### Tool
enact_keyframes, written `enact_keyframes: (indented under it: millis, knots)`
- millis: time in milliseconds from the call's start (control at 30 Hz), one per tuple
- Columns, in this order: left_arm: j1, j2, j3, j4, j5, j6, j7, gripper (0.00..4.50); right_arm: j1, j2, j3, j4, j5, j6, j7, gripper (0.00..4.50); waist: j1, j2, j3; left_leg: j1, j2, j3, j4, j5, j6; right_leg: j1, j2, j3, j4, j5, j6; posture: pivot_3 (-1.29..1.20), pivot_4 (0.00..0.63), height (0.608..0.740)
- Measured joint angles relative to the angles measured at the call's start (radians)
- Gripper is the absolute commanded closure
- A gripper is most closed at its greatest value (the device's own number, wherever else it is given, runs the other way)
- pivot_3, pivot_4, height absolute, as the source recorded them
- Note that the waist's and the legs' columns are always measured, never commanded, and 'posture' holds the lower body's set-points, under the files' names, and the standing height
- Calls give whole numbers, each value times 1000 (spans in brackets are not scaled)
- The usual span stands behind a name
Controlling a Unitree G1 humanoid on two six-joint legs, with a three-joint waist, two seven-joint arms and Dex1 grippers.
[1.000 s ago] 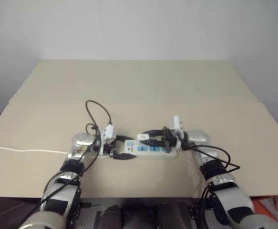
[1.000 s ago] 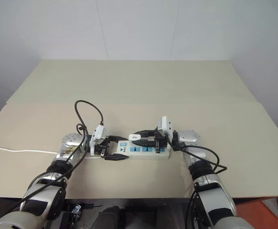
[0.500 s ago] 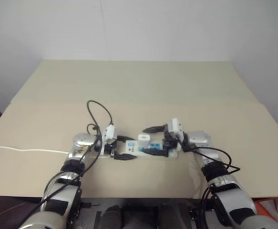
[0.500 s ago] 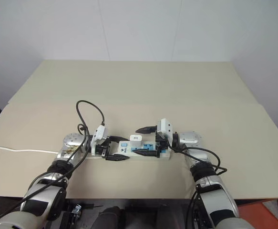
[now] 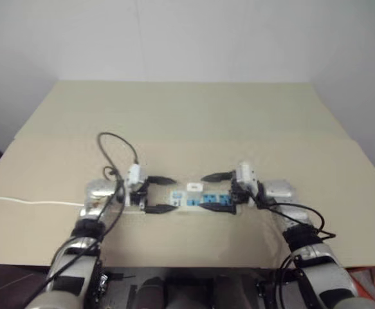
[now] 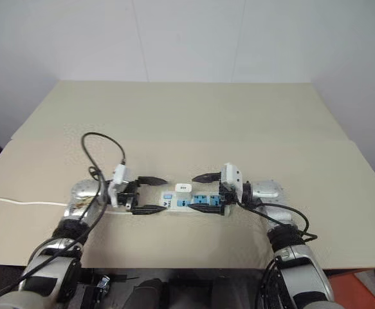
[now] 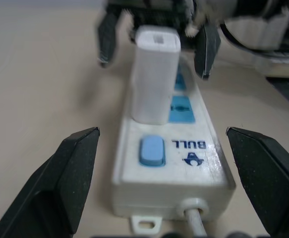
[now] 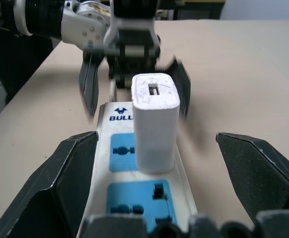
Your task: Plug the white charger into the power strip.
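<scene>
Your power strip (image 6: pixel 190 201) lies flat on the tan table (image 6: pixel 187 116), between your two grippers. The white charger (image 6: pixel 182 188) stands upright in the blue socket nearest the strip's switch end, seated in it. Your left gripper (image 6: pixel 151 195) points in from the switch end, its black fingers spread wide on either side of the strip, holding nothing. Your right gripper (image 6: pixel 199 192) faces it from the opposite end, fingers likewise spread apart and holding nothing.
</scene>
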Motion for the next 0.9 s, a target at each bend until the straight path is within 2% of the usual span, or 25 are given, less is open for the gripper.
enact_keyframes:
  millis: [67,100,167,233,333,500,667,900]
  knots:
    - [53,106,-1,-99,-70,116,-17,35,34,-36,-19,-37,7,-3,-2,0,-2,0,1,0,1,-1,0,0,0,-1,0,0,0,0,0,0,150,740]
    - [90,195,3,-163,-126,196,-23,35,59,-79,-32,-62,12,-1,6,0,-3,0,2,0,2,-1,-1,0,0,-1,0,0,0,0,0,0,150,740]
    - [146,324,61,-234,-181,266,-27,35,117,-163,-77,-89,24,7,18,0,0,3,7,-1,3,0,-1,0,0,-2,-1,0,-1,0,0,0,150,740]
    - [187,398,128,-250,-190,278,-27,35,156,-227,-128,-110,47,11,27,0,2,7,9,-1,3,1,-1,0,0,-2,-1,1,-2,0,0,0,150,740]
    - [241,422,170,-260,-189,265,-23,35,183,-291,-172,-175,76,20,38,0,1,8,10,0,4,2,-2,0,0,-2,0,2,-2,-1,0,0,150,740]
    - [366,494,228,-262,-169,238,-12,35,284,-477,-274,-289,115,120,44,0,2,7,11,-7,5,4,-3,-1,-1,-10,0,1,0,-1,-2,0,150,740]
    - [395,493,255,-327,-170,241,21,35,373,-586,-326,-433,137,252,25,0,5,8,11,-9,6,10,-2,-1,-1,-11,0,1,0,-2,-2,0,150,740]
    - [395,459,248,-356,-169,248,51,35,462,-614,-351,-500,136,302,-15,0,2,7,11,-10,6,13,-2,-1,-1,-13,1,2,0,-2,-2,0,150,740]
